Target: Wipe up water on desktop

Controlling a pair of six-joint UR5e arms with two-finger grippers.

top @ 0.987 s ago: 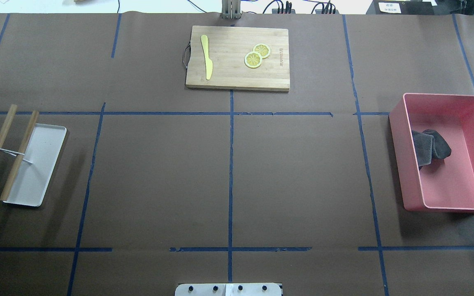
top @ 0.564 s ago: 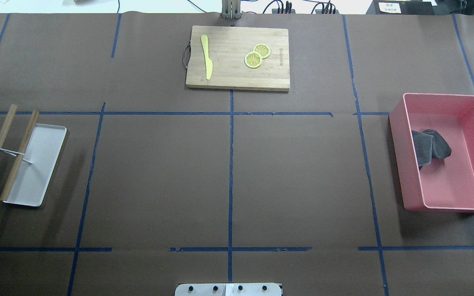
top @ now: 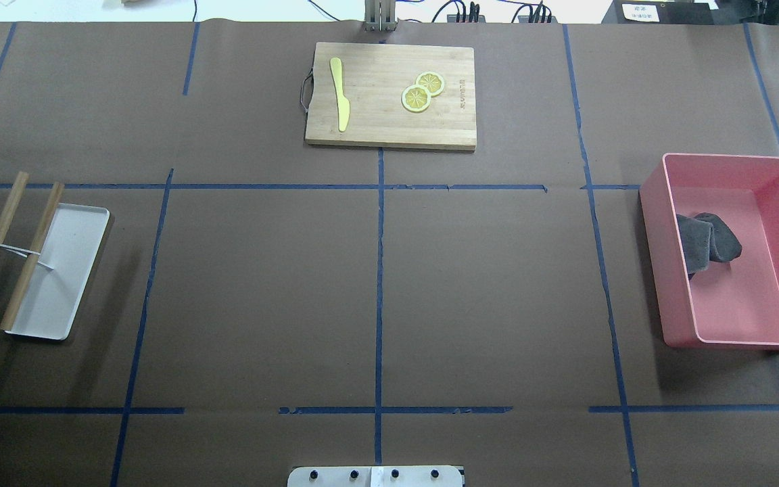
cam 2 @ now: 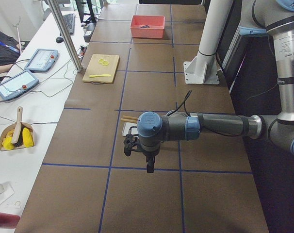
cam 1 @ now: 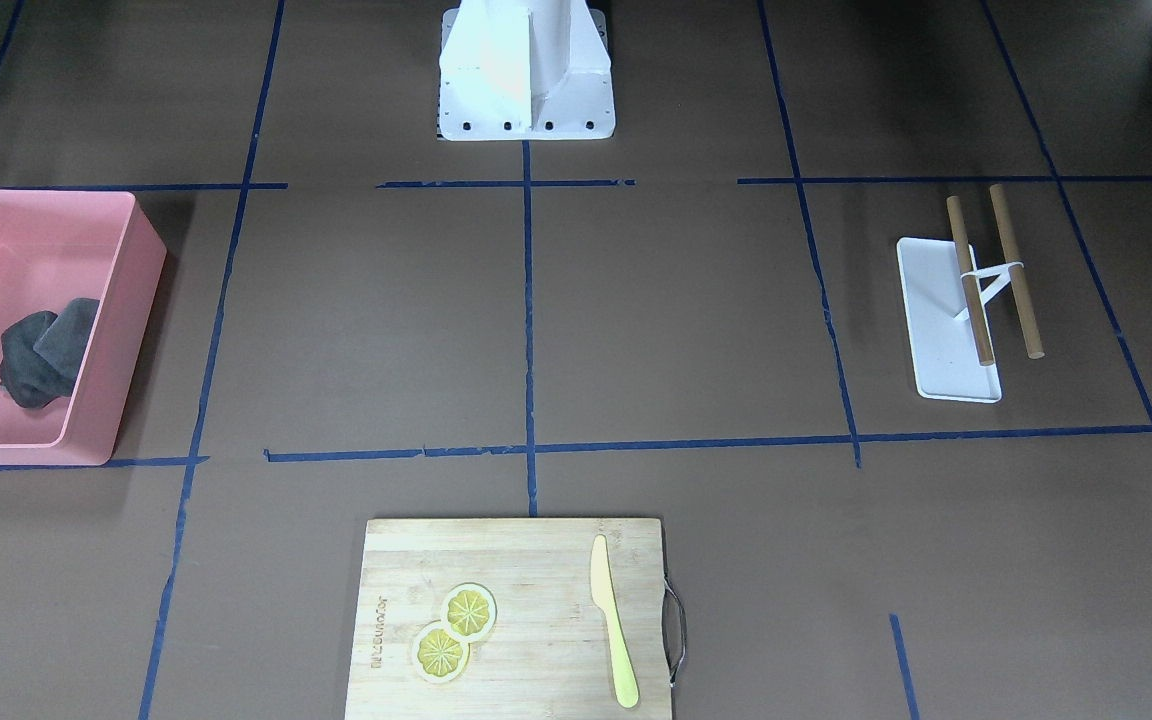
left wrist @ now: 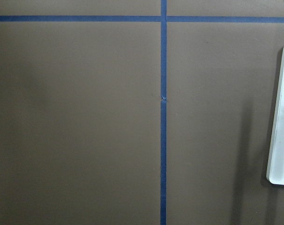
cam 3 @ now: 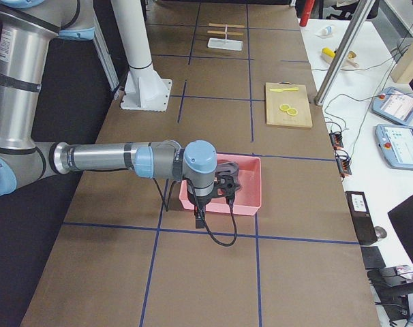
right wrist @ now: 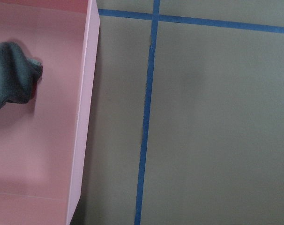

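My right gripper [cam 3: 201, 216], open or closed I cannot tell, hangs just outside the pink bin [top: 727, 338] holding the grey cloth [top: 707, 243], far nearer it than my left gripper [cam 2: 149, 165], equally unreadable, across the dark-brown worktop [top: 484, 284].

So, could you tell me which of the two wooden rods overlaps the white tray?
The inner rod, nearer the table's centre: it overlaps the white tray, while the outer rod sits clear of it over the desktop.
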